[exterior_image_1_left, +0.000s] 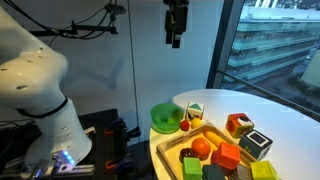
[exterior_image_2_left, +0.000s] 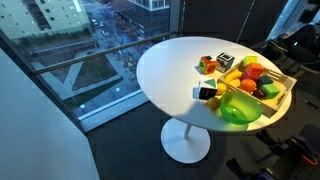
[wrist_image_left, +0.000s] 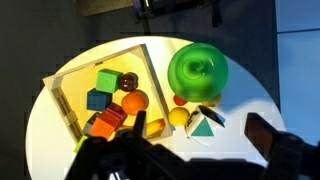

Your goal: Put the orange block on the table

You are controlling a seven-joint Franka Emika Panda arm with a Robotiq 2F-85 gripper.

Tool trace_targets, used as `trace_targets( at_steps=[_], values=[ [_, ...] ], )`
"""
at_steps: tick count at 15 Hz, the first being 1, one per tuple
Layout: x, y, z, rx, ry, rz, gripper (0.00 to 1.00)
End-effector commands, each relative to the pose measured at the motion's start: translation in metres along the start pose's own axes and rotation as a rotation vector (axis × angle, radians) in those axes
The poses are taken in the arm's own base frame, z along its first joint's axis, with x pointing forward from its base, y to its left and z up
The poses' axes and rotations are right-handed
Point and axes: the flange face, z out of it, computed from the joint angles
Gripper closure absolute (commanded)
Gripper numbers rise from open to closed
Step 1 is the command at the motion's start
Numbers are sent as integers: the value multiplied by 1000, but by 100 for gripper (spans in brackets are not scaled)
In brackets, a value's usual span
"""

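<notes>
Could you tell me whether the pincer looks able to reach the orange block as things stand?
Probably yes: the pincer hangs high over the table with nothing between it and the orange block, which lies uncovered in the wooden tray. Other blocks press close around it, so finger room may be tight.

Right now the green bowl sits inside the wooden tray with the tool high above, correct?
No. The green bowl sits on the table beside the wooden tray, not inside it, as the wrist view shows. The tool does hang high above.
</notes>
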Motion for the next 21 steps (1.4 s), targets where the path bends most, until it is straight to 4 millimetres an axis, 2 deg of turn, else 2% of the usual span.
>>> trace_targets(
  at_steps=[1, 6, 10, 17, 21],
  values=[
    [24, 23, 6, 25, 22, 74, 0],
    [52, 58, 33, 38, 48, 157, 0],
    [72, 84, 61, 36, 47, 215, 0],
    [90, 114, 134, -34, -1, 273, 0],
    [95, 132, 168, -85, -20, 312, 0]
  ],
)
